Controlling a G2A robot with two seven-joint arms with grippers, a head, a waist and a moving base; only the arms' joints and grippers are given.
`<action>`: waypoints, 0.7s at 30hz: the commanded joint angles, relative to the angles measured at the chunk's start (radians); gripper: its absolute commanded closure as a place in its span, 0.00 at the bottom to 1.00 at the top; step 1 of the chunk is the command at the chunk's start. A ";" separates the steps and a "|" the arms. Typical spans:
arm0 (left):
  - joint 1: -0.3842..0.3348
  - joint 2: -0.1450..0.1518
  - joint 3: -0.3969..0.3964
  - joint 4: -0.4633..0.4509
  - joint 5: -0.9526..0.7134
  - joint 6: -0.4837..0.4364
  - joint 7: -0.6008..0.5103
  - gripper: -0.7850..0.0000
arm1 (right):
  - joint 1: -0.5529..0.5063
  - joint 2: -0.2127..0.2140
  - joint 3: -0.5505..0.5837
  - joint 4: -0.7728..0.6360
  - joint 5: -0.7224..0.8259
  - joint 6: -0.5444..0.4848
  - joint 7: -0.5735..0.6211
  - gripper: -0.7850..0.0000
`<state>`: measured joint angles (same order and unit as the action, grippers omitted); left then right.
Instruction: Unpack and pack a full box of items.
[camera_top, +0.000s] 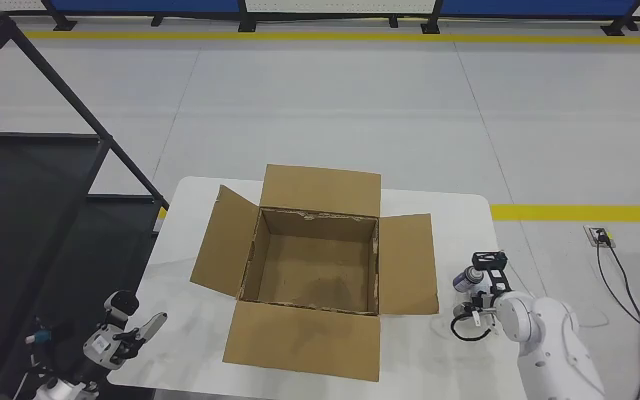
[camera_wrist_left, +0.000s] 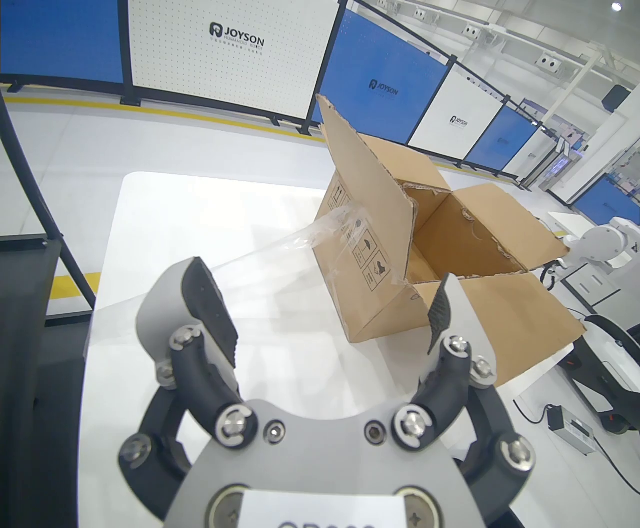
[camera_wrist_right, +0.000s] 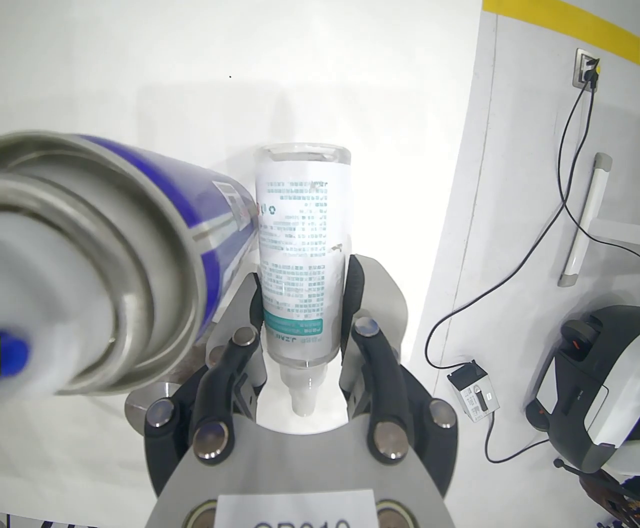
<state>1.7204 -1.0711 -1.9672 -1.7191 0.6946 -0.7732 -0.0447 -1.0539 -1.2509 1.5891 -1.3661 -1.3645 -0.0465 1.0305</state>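
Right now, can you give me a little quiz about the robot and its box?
1. True or false: the cardboard box on the table has all four flaps folded open.
2. What is the right gripper holding? A) a clear bottle B) a spoon C) nothing
3. Fill in: the left gripper is ____ (open or shut).

Key: 1 true. 2 A. 3 open.
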 joint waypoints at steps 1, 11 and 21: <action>0.001 0.000 0.000 0.000 0.001 -0.001 0.002 0.00 | 0.002 0.001 0.002 0.004 0.006 0.002 -0.001 1.00; 0.006 -0.001 0.000 -0.005 0.003 -0.002 0.006 0.00 | -0.099 0.013 0.135 -0.191 0.118 0.078 -0.061 1.00; 0.029 -0.002 -0.043 -0.045 -0.009 -0.017 0.054 0.00 | -0.308 -0.002 0.168 -0.682 0.290 0.212 -0.207 1.00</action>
<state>1.7444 -1.0729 -1.9970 -1.7539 0.6878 -0.7885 -0.0025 -1.3445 -1.2516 1.7731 -1.9816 -1.0785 0.1644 0.8369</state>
